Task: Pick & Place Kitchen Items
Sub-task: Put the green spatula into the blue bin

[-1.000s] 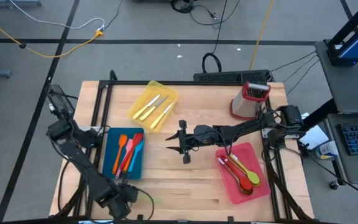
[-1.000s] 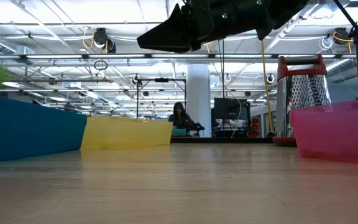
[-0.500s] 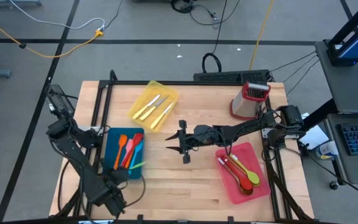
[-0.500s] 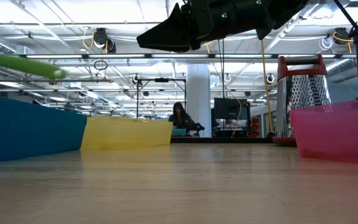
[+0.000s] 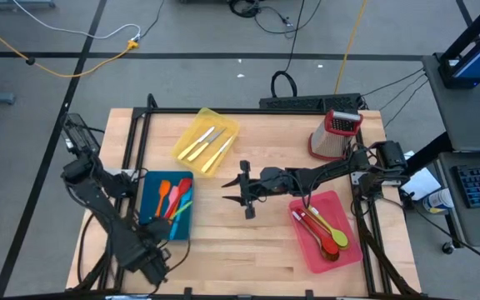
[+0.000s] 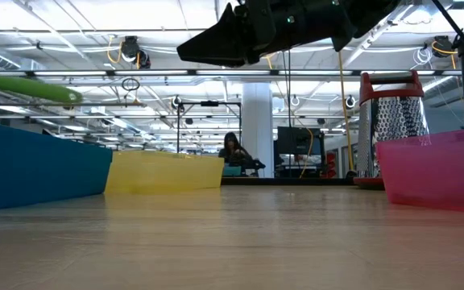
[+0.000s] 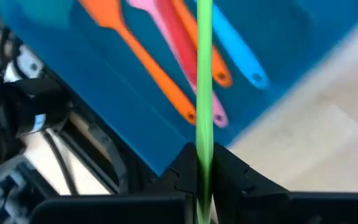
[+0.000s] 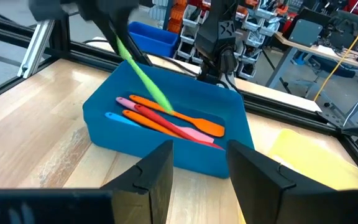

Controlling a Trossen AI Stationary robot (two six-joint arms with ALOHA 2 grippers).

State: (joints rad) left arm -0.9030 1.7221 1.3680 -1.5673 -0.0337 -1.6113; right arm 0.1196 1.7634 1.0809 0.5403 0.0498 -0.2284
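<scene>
Jaws of the left gripper point(image 7: 204, 171) are clamped on a green utensil point(image 7: 204, 81), whose slim handle runs straight out from between them and over the blue tray point(image 5: 151, 218). Beyond the jaws, inside that tray, lie an orange spatula point(image 7: 138, 56), a pink utensil point(image 7: 213, 112), a red one point(image 5: 176, 202) and a light blue one point(image 7: 241, 59), side by side. Jaws of the right gripper point(image 5: 245, 193) stand apart and empty, hovering above the bare wooden counter point(image 5: 248, 242) with the blue tray ahead of them. Cream-handled knives point(image 5: 209, 143) rest in the yellow tray point(image 5: 192, 132). More utensils lie in the red tray point(image 5: 344, 212), near a box grater point(image 5: 337, 133).
</scene>
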